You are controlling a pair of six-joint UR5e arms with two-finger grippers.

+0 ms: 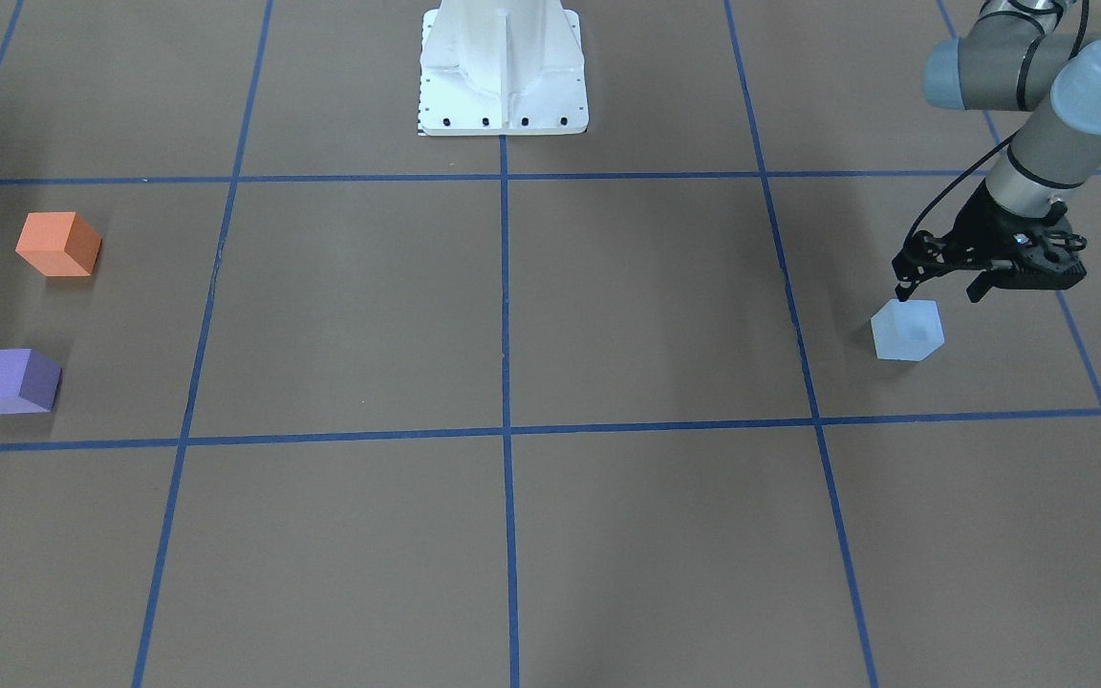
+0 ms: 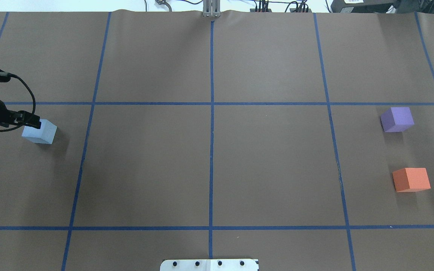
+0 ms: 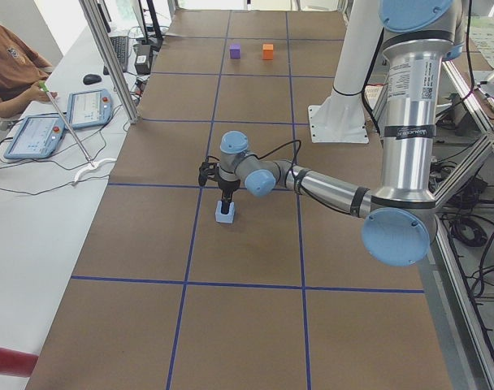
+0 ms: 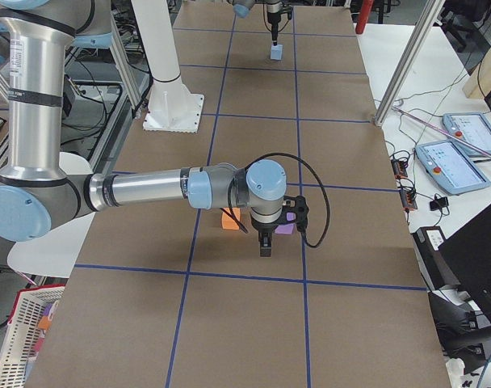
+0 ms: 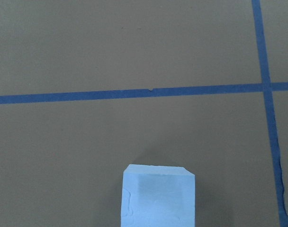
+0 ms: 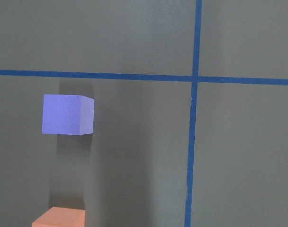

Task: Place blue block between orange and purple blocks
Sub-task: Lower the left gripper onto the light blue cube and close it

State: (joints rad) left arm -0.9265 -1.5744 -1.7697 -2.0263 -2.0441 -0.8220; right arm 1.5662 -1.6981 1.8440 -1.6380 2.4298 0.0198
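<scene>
The light blue block (image 1: 907, 330) sits on the brown table at the robot's far left, also in the overhead view (image 2: 40, 131) and at the bottom of the left wrist view (image 5: 158, 196). My left gripper (image 1: 939, 290) is open and hovers just above and slightly behind it, not holding it. The orange block (image 1: 58, 245) and the purple block (image 1: 12, 380) stand apart at the far right side (image 2: 411, 180) (image 2: 397, 119). My right gripper (image 4: 264, 242) hangs over these two; it shows only in the right side view, so I cannot tell whether it is open or closed.
The white robot base (image 1: 503, 96) stands at the table's middle rear edge. Blue tape lines (image 2: 211, 131) divide the table into squares. Beyond the table's operator side are metal posts (image 3: 109, 57), tablets (image 3: 86, 107) and a seated person (image 3: 11, 65).
</scene>
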